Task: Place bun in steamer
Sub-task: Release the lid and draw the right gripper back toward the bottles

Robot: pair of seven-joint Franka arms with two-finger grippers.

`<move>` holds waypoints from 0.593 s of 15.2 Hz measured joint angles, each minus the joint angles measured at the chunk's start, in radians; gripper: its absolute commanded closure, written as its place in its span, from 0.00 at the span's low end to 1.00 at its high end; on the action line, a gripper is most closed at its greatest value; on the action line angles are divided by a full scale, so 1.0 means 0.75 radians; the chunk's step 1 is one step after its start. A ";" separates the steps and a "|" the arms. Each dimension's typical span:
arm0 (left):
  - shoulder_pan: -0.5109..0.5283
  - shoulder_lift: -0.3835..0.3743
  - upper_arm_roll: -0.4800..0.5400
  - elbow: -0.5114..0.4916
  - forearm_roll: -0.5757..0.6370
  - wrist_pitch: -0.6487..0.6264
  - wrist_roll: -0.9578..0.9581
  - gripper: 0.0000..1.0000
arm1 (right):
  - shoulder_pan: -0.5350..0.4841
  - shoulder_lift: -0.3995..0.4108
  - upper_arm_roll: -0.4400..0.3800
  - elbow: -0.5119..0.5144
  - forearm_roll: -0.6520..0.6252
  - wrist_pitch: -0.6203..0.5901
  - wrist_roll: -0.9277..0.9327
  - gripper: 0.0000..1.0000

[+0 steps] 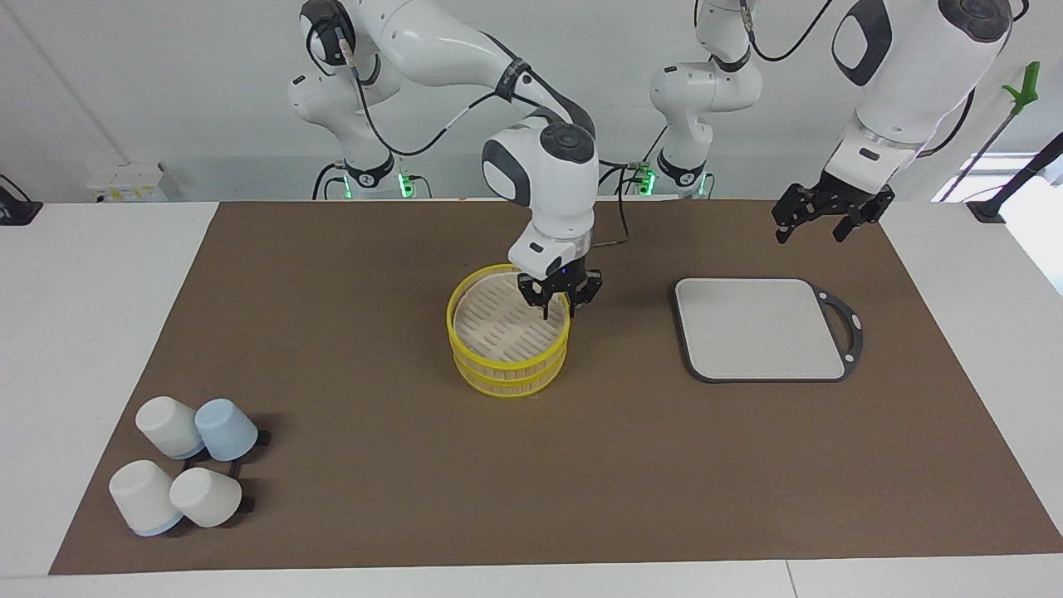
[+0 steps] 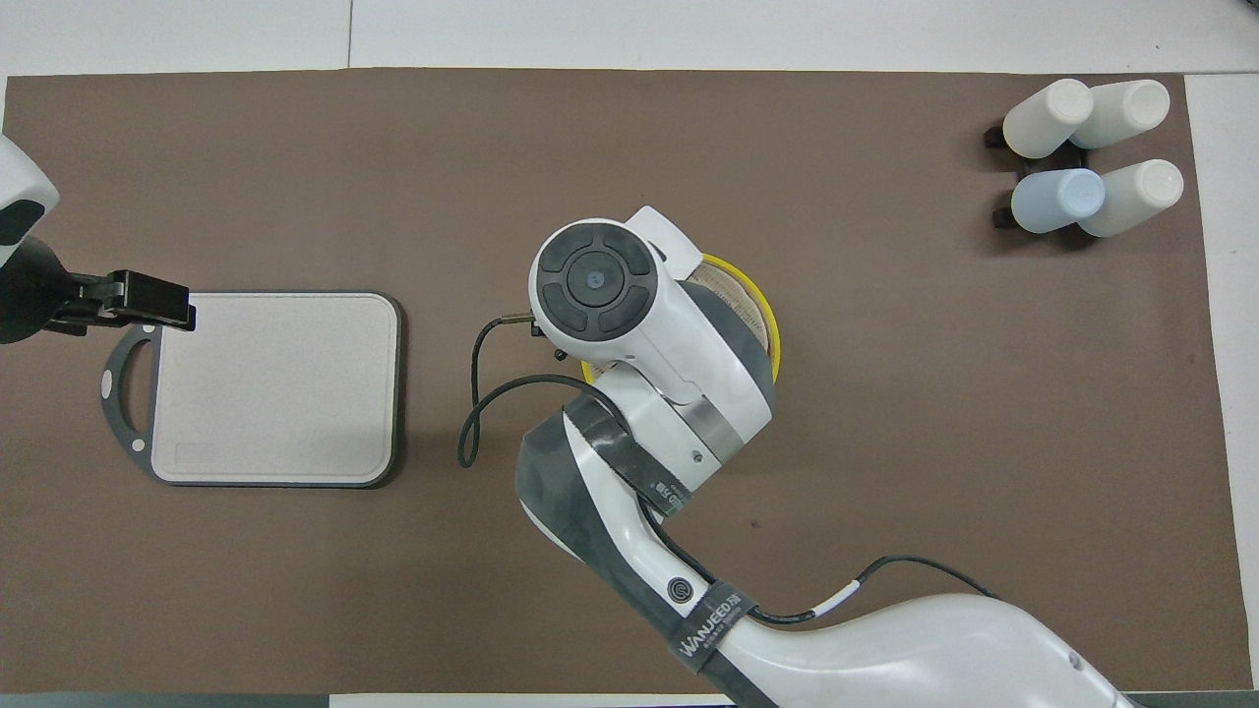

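right gripper (image 1: 557, 311) over the steamer (image 1: 508, 330), no bun in sight

you should check for the bun before committing: it shows nowhere, neither on the steamer's slatted floor nor on the grey board (image 1: 760, 328). the right gripper hangs over the steamer's rim at the edge toward the left arm, fingers parted, pinching nothing visible. the left gripper (image 1: 818, 218) waits, spread and empty, above the mat near the board.

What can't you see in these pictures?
- The bun: not visible in either view.
- Overhead view: the right arm covers most of the steamer and the right gripper.
- Overhead view: the picture's edge cuts off the left arm.
- Facing view: the steamer's near wall hides some floor.
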 measured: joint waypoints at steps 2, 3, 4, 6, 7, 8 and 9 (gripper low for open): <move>0.000 0.000 0.000 0.000 0.000 0.000 0.000 0.00 | -0.048 -0.056 -0.001 0.000 0.000 -0.081 -0.045 0.00; 0.000 0.000 0.000 0.000 0.000 0.000 0.000 0.00 | -0.080 -0.082 -0.001 0.001 0.000 -0.130 -0.098 0.00; 0.000 0.000 0.000 0.000 0.000 0.000 0.000 0.00 | -0.119 -0.110 -0.002 0.001 0.000 -0.175 -0.154 0.00; 0.000 0.000 0.000 0.000 0.000 0.000 0.000 0.00 | -0.225 -0.172 -0.006 0.003 0.000 -0.279 -0.228 0.00; 0.000 0.000 0.000 0.000 0.000 0.000 0.000 0.00 | -0.290 -0.209 -0.008 0.004 0.000 -0.338 -0.263 0.00; 0.000 0.000 0.000 0.000 0.000 0.000 0.000 0.00 | -0.358 -0.243 -0.009 0.003 0.001 -0.389 -0.313 0.00; 0.000 0.000 0.000 0.000 0.000 0.000 0.000 0.00 | -0.424 -0.275 -0.010 0.002 0.001 -0.440 -0.375 0.00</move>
